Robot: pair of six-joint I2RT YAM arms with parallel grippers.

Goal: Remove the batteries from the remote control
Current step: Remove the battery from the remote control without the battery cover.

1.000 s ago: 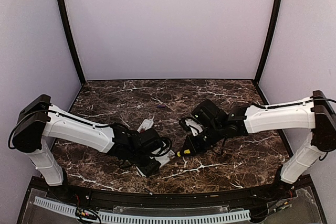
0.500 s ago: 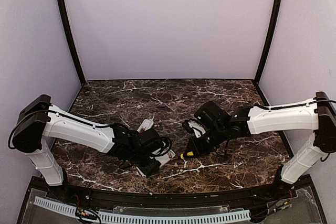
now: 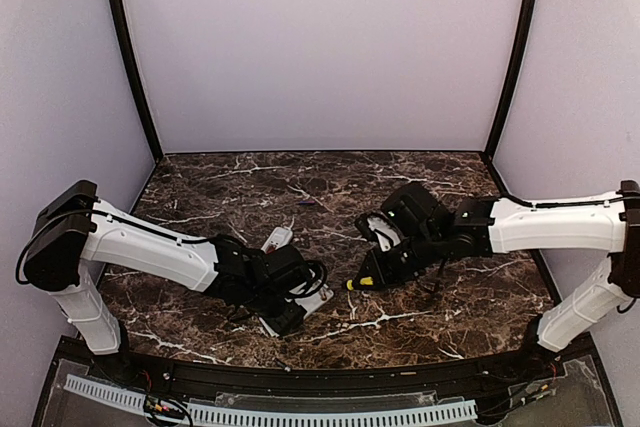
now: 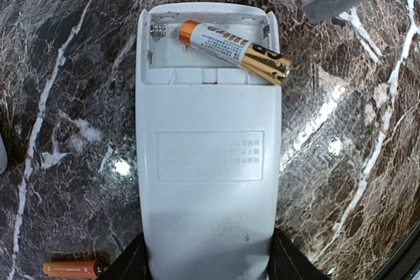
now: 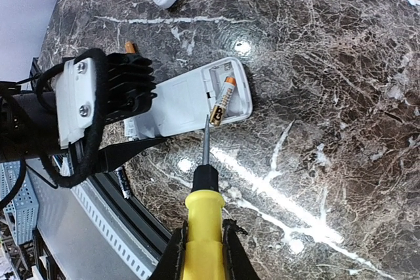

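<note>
Marble tabletop [image 4: 354, 162], near edge: left gripper [image 4: 209, 263] clamps a white plastic remote [image 4: 209, 181], one loose orange battery [image 4: 71, 268] lying beside it. Right gripper [image 5: 202, 254] pinches a yellow-handled screwdriver [image 5: 203, 208], its tip near the tilted orange-gold battery [image 4: 235, 52] in the open compartment.

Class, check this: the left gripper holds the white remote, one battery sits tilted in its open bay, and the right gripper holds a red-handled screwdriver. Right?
Not quite: the handle of the screwdriver is yellow, not red, as the right wrist view shows. The rest stands.
</note>
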